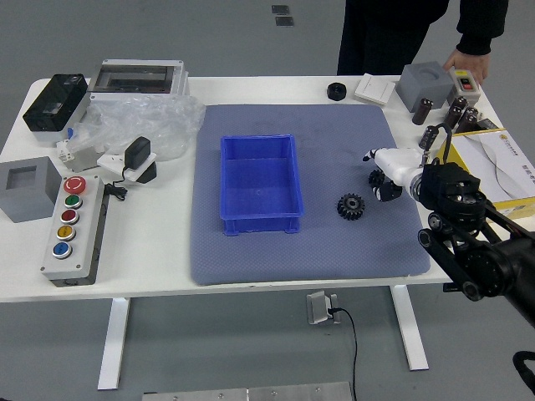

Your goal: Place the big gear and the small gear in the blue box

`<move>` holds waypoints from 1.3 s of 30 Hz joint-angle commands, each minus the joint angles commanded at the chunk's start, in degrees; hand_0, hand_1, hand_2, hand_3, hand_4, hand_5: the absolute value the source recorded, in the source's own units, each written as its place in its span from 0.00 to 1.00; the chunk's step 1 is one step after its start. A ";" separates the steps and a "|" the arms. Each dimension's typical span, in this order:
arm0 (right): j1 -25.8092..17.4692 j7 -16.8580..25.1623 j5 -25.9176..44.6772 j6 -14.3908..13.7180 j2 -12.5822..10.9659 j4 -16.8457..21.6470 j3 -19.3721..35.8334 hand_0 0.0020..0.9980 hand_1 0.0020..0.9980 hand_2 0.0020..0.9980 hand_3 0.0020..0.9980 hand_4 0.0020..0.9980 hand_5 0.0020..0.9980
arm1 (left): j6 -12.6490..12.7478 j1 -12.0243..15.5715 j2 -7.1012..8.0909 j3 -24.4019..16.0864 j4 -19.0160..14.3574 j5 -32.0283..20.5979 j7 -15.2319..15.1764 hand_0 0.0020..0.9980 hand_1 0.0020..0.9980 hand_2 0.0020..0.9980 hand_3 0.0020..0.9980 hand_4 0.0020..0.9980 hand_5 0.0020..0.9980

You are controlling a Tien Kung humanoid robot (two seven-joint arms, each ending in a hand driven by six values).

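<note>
My right hand (378,174) reaches in from the right over the mat, its thumb and fingers spread around the small black gear (375,178), which is partly hidden by the hand. Whether the fingers touch that gear cannot be told. The big black gear (350,206) lies on the grey-blue mat, nearer the table's front edge and slightly left of the hand. The blue box (261,180) stands on the mat's left half, with nothing inside. My left hand is out of view.
Left side: a button panel (77,225), grey block (29,189), plastic wrap (138,121). Far right: a grey box (424,84), dark cylinders and a yellow-edged box (501,171). A black round part (336,91) lies beyond the mat. A person's hand (468,63) rests at the far right corner.
</note>
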 joint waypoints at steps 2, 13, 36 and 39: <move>0.15 0.30 0.00 -0.56 0.10 -0.69 -0.11 0.81 0.78 0.81 0.82 0.55 0.13 | -0.02 0.01 -0.02 0.06 0.00 -0.05 0.00 0.90 0.89 0.90 0.87 0.86 0.56; 0.51 1.31 0.00 -2.54 0.44 -4.16 0.21 0.79 0.75 0.79 0.78 0.57 0.16 | -0.07 0.02 -0.11 0.31 0.00 -0.19 0.00 0.90 0.89 0.90 0.87 0.86 0.56; 1.60 1.49 0.00 -2.58 2.65 -8.60 0.88 0.74 0.71 0.75 0.75 0.57 0.17 | -0.19 0.00 -0.21 0.44 0.00 0.31 0.05 0.90 0.89 0.90 0.87 0.86 0.57; 1.82 1.53 0.00 -2.92 3.02 -9.16 1.05 0.74 0.71 0.75 0.75 0.57 0.17 | -0.20 -0.03 -0.25 0.44 0.00 0.33 0.05 0.90 0.89 0.90 0.87 0.86 0.57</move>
